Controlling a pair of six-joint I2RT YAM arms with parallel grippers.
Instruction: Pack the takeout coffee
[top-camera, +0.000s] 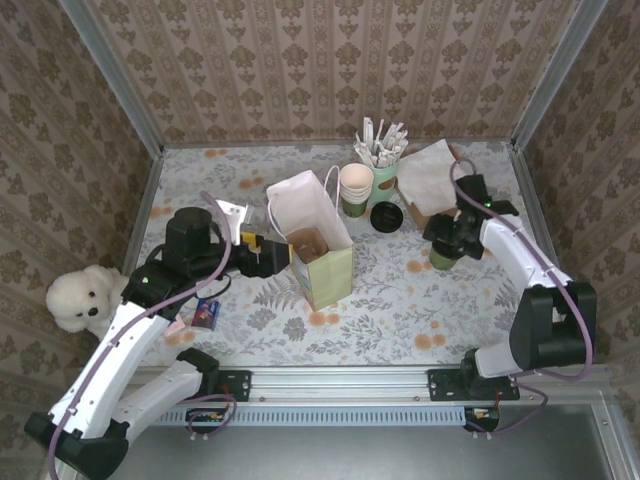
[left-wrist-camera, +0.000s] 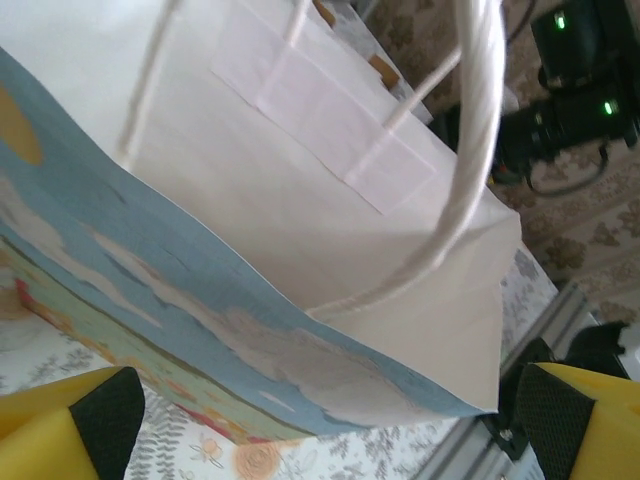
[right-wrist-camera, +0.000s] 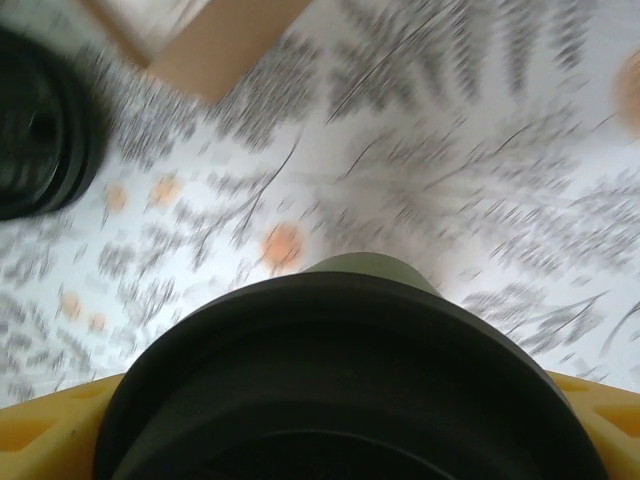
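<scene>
Lidded cup (right-wrist-camera: 350, 400): clasped in right gripper (top-camera: 445, 246), well right of bag (top-camera: 330, 275). Carrier (top-camera: 305, 241): apparently inside bag. Left gripper (top-camera: 266, 253): wide, at bag's rim. Step: likely fetching cup. Next: lower it upright into carrier.

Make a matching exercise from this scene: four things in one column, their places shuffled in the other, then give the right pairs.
Things:
1. paper bag
2. loose black lid
3. white plush toy
4. white sticks

Places:
A. upright in a green cup at the back
B. outside the left edge of the table
C. standing open mid-table
D. lying flat just right of the cream cup stack

Pairs: 1-C, 2-D, 3-B, 4-A
</scene>
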